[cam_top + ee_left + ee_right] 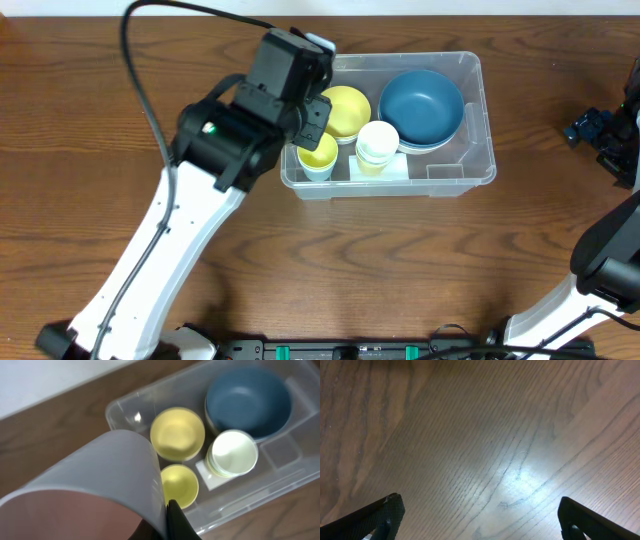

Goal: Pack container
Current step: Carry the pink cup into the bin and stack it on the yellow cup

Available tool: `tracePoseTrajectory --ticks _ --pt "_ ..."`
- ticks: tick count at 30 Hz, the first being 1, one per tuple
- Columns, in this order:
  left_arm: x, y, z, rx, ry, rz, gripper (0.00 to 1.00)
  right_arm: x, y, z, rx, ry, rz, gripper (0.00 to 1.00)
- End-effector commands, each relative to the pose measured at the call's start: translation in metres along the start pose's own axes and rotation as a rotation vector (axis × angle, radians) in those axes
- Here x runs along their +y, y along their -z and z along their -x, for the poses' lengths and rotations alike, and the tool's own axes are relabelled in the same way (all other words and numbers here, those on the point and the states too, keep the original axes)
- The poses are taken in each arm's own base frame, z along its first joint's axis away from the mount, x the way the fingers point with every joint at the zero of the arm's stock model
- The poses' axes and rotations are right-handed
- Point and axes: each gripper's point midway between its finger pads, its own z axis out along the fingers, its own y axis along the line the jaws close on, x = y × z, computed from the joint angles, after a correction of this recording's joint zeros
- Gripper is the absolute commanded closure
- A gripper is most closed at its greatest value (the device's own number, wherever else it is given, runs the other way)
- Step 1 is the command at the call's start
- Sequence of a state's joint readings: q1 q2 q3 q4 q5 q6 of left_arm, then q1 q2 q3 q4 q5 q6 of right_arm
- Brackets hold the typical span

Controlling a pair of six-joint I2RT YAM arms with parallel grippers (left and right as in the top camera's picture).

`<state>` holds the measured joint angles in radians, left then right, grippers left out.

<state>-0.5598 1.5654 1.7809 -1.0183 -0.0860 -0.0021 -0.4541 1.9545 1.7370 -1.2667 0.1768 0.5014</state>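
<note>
Container (458,172) stands on the table (100,120). Inside it:
- blue bowl (421,105) at its right end
- yellow bowl (347,108) at its left end
- yellow cup (317,152) and white cup (377,143) along its near wall

Left gripper (314,112) hangs over the container's left end, jaws clenched on the wall of a frosted cup (100,475). Right gripper (480,517) is well right of the container over bare wood, jaws released wide.

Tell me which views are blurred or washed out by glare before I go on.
Left wrist: the pale plastic cup at the lens is blurred and hides part of the clear plastic container. Right wrist: bright glare on the brown wooden table. Overhead: sharp, evenly lit.
</note>
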Motion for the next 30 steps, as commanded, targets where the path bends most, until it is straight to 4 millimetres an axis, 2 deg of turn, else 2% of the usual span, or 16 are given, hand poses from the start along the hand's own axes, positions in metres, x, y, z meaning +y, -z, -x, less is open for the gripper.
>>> tracePoseTrajectory --ticks 1,4,9,16,20,24,30 --pt "-0.001 -0.031 -0.015 0.106 -0.021 0.017 0.94 -0.002 0.001 0.000 -0.007 -0.017 -0.011 0.01" --pt "-0.007 -0.052 -0.033 0.204 -0.043 -0.005 0.94 -0.002 0.001 0.000 -0.007 -0.017 -0.011 0.01" --pt "-0.016 -0.065 -0.051 0.293 -0.061 -0.044 0.94 -0.002 0.001 0.000 -0.007 -0.017 -0.011 0.01" --pt "-0.034 -0.066 -0.055 0.305 -0.105 -0.080 0.94 -0.003 0.001 0.000 -0.008 -0.017 -0.012 0.01" --pt "-0.042 -0.075 -0.061 0.335 -0.129 -0.089 0.94 -0.002 0.001 0.000 -0.007 -0.017 -0.011 0.01" --pt "-0.043 -0.082 -0.066 0.359 -0.130 -0.087 0.94 -0.002 0.001 0.000 -0.007 -0.017 -0.011 0.01" --pt "-0.042 -0.082 -0.068 0.369 -0.131 -0.086 0.94 -0.002 0.001 0.000 -0.007 -0.017 -0.011 0.01"
